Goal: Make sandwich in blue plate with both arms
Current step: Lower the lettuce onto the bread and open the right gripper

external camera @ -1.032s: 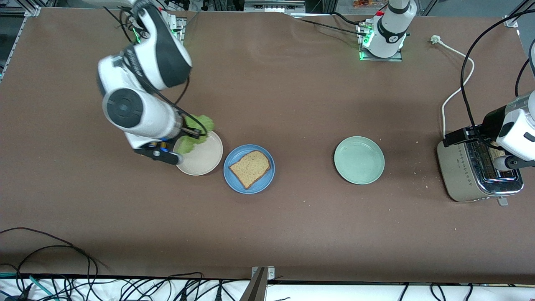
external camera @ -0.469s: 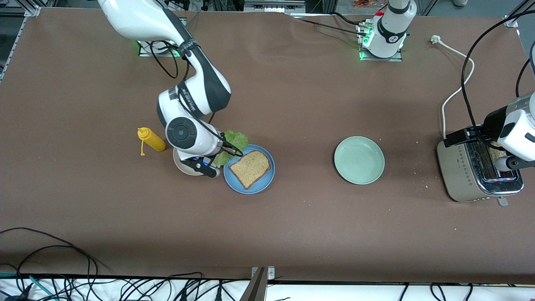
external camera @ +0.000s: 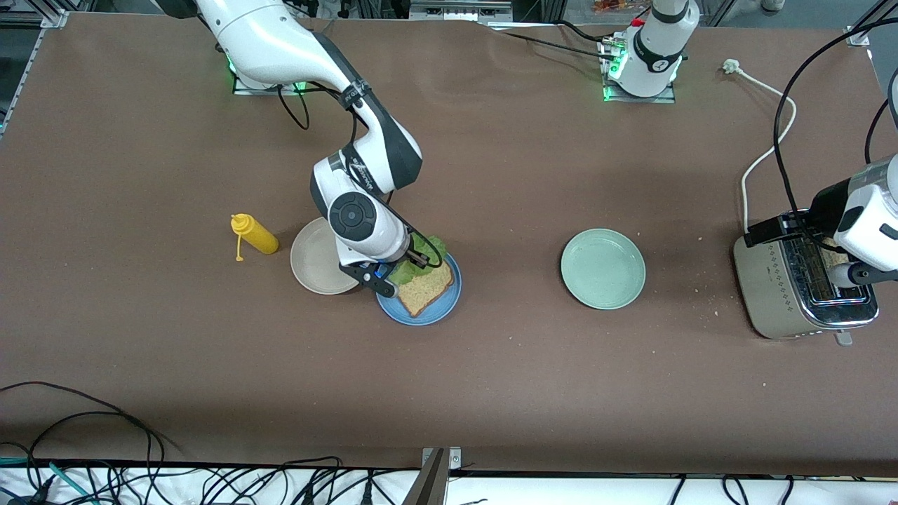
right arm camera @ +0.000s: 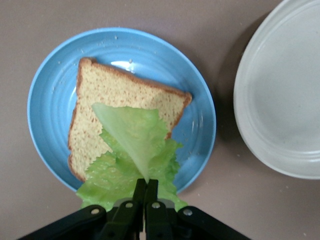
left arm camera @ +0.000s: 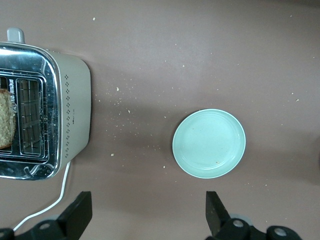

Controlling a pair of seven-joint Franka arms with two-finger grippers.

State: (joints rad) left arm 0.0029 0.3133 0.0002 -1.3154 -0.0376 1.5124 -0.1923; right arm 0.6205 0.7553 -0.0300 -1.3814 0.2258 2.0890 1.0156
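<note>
Over the blue plate [external camera: 449, 307], my right pincer [right arm camera: 145, 192] is pressed together on the stem edge of the lettuce leaf [right arm camera: 135, 150], which hangs free and drapes across one corner of the bread slice [right arm camera: 115, 107] lying flat in that plate. I judge the leaf to be very light, limp and easily torn; hold it only at the thick pale rib, with light pressure, and release it low so that it settles flat rather than folding. The bread slice looks stiff but crumbly; grip it by opposite edges. My left pincer [left arm camera: 145, 220] is spread wide and empty over the surface between the toaster [left arm camera: 47, 107] and the pale green plate [left arm camera: 209, 144]; that arm waits. A second bread slice [left arm camera: 5, 120] stands in a toaster slot. Beside the blue plate sits the beige plate [external camera: 312, 263].
</note>
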